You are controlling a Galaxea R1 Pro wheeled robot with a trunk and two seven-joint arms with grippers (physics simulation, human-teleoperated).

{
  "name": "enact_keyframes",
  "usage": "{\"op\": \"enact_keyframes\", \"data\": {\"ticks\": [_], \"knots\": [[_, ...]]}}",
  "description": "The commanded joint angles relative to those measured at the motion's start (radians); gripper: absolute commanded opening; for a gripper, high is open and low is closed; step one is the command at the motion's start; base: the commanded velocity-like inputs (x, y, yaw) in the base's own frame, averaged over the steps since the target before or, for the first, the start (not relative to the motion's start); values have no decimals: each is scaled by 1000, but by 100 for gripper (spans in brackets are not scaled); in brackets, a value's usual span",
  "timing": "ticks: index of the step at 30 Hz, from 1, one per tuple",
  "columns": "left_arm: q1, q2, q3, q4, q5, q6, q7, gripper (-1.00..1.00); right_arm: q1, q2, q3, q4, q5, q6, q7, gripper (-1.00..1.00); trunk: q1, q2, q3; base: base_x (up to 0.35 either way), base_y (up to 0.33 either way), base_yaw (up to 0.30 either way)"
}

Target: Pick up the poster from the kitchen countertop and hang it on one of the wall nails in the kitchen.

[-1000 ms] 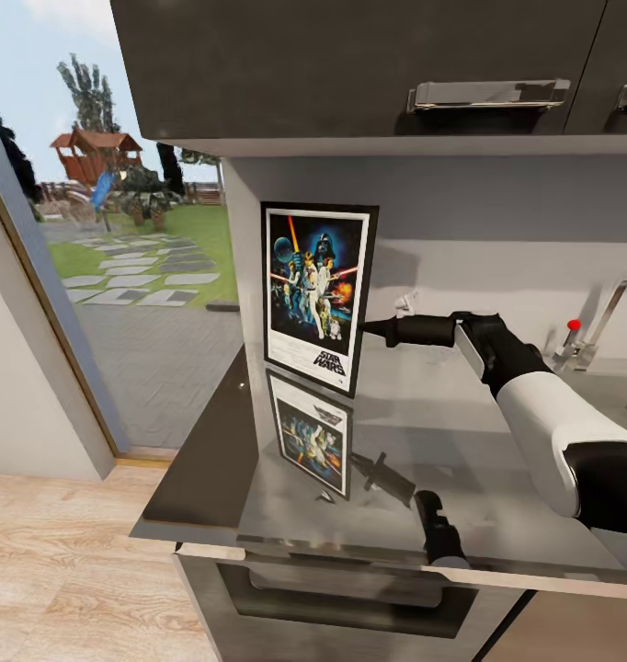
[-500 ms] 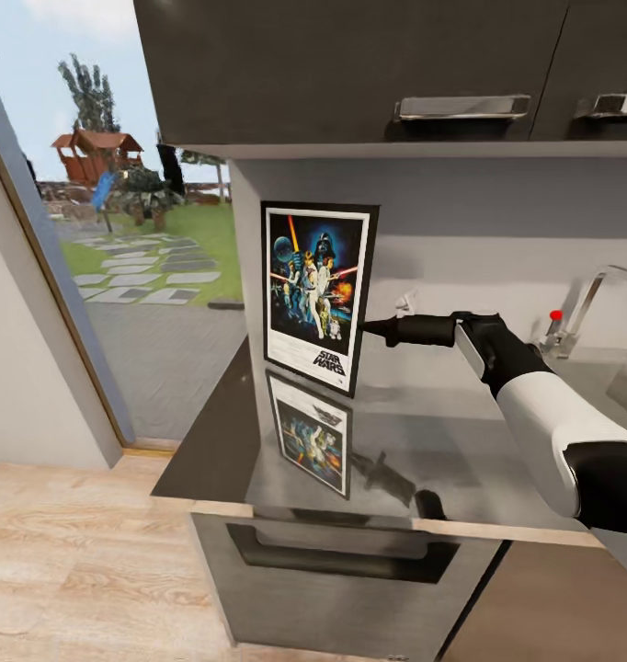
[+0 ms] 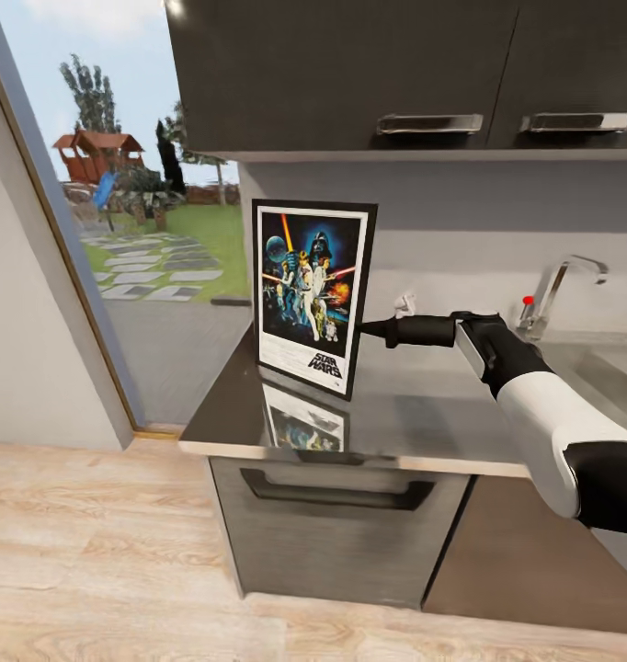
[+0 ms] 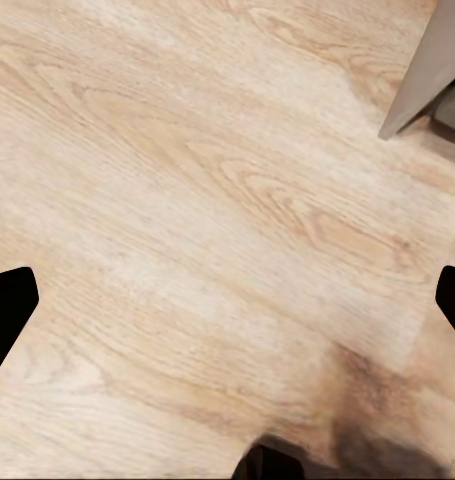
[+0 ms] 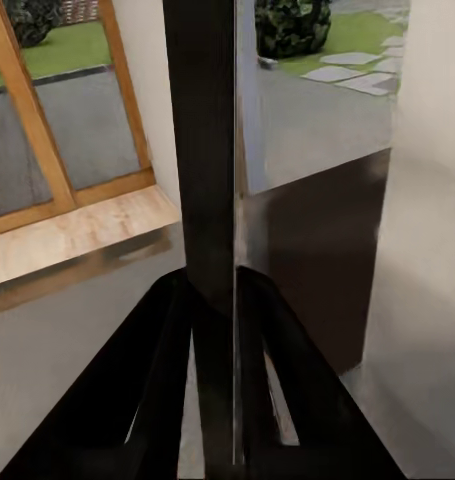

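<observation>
The poster (image 3: 312,294) stands upright just above the left end of the kitchen countertop (image 3: 424,418), which mirrors it. My right gripper (image 3: 369,329) is shut on the poster's right edge, with the arm reaching in from the right. In the right wrist view the poster (image 5: 209,150) is edge-on, a dark strip pinched between the two fingers (image 5: 157,400). My left gripper (image 4: 227,305) is open over the pale wood floor (image 4: 217,180), one fingertip at each side of that view. The wall nails are out of view.
Dark upper cabinets (image 3: 350,74) with metal handles hang over the counter. A faucet (image 3: 552,280) and sink (image 3: 612,363) lie at the right. A dark drawer front (image 3: 341,524) sits under the slab. A glass door (image 3: 120,276) to the garden is at the left.
The whole view has pulled back from the counter, so more floor and cabinet front show. The poster stays in my right gripper and now hangs nearer the counter's front edge.
</observation>
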Motion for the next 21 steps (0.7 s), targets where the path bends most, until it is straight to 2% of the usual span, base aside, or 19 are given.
{"op": "enact_keyframes", "data": {"ticks": [1,21], "knots": [[0,0,2,-1,0,1,-6,100,-1,-1,4,-1,-6,11,2,-100,-1,-1,-1,-340,0,0],[0,-1,3,-1,-1,1,-6,100,-1,-1,3,0,-7,12,2,-100,-1,-1,-1,-340,0,0]]}}
